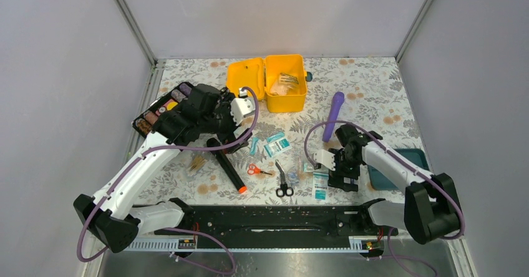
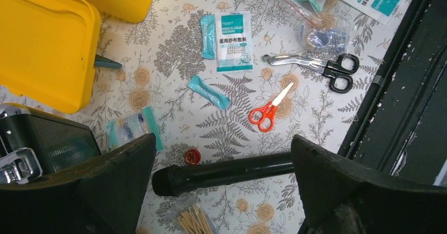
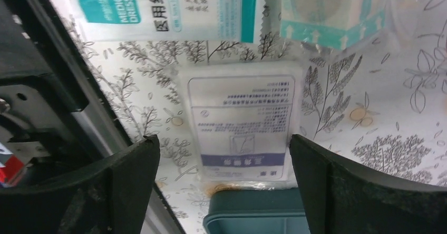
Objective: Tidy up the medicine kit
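Note:
The yellow medicine kit (image 1: 285,83) stands open at the back centre with its lid (image 2: 47,39) folded to the left and some packets inside. Its teal insert tray (image 1: 399,168) lies apart at the right, and its edge shows in the right wrist view (image 3: 258,218). My left gripper (image 2: 222,139) is open and empty, hovering above the end of a black torch (image 2: 226,172). My right gripper (image 3: 224,139) is open and empty above a flat white packet (image 3: 242,123) lying next to the teal tray.
Red scissors (image 2: 269,113), black scissors (image 2: 316,65), gauze packets (image 2: 233,41), a teal sachet (image 2: 209,91) and a bag of cotton swabs (image 2: 192,221) lie on the floral cloth. A purple tube (image 1: 335,115) lies centre right. A black tray of rolls (image 1: 159,111) sits left.

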You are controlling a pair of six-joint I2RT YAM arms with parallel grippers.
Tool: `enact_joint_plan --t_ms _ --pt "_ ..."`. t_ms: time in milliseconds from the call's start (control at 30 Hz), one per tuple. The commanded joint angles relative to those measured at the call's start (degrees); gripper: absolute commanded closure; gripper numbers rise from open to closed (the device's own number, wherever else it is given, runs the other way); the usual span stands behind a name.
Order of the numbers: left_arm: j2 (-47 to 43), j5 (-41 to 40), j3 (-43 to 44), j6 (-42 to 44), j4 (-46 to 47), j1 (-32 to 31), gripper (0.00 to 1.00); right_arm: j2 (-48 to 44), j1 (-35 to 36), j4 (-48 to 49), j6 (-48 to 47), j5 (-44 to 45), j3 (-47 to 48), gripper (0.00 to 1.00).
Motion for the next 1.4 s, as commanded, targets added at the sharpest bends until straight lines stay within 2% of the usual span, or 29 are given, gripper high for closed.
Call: enact_joint_plan --t_ms 0,167,333,500,667,800,967,1167,1367 --pt "0.0 -2.34 0.36 -1.31 2.98 -0.21 0.01 5.25 -0.19 4.1 -3.79 2.6 1.21 0.01" --pt "-0.35 -2.12 0.19 -0.71 3.05 -0.28 0.01 9.23 -0.17 7.2 -4.78 3.45 -0.01 0.04" --pt "-1.31 -2.82 -1.02 -0.36 4.17 -0.11 0.01 7.11 -0.19 6.77 -4.27 3.98 0.98 0.21" --pt "-0.81 -2.42 -0.87 -0.03 4.67 0.19 0.01 1.95 -0.18 0.95 -1.45 -1.28 11.53 0.28" --pt "-0.52 -2.94 -0.78 -1.76 6.83 0.52 0.01 4.48 -0.12 0.64 4.53 -8.84 29.1 0.33" --pt "-0.48 -3.47 -0.29 -6.12 8.68 1.6 0.01 14.6 -0.11 9.12 21.33 -12.29 43.78 0.36" --pt "-1.22 -2.8 -0.15 -7.15 8.43 3.04 0.01 29.08 0.56 20.05 44.18 -9.76 61.01 0.39" --pt "-3.18 -2.36 -0.85 -7.23 7.07 6.29 0.01 41.96 2.26 30.64 62.24 -0.98 71.51 0.45" --pt "-3.92 -0.05 -0.37 -9.16 5.73 10.24 0.01 53.87 3.12 33.73 76.31 4.32 80.83 0.48"
